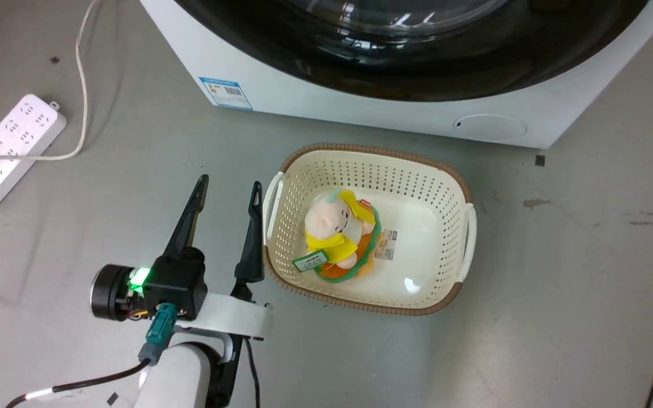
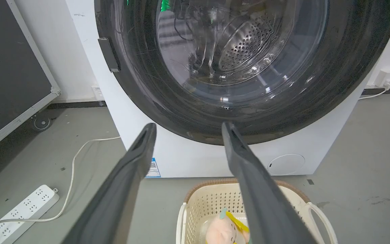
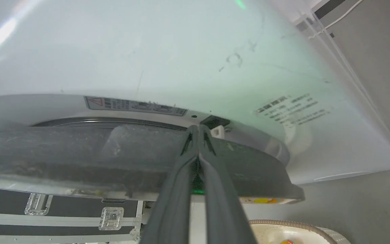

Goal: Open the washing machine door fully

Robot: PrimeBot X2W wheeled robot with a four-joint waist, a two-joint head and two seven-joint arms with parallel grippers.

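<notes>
Fingers of my right end effector [image 3: 198, 128] are pressed together, empty, tips at the rim of the washing machine door [image 3: 80, 152], which fronts the washing machine [image 3: 147, 51]. My left end effector [image 1: 230, 182] spreads wide, empty, beside the basket [image 1: 372, 152].

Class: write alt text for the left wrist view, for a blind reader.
The open left gripper points at the washing machine door, black around clear glass. Below sits a basket holding a soft toy; a power strip lies left.
</notes>
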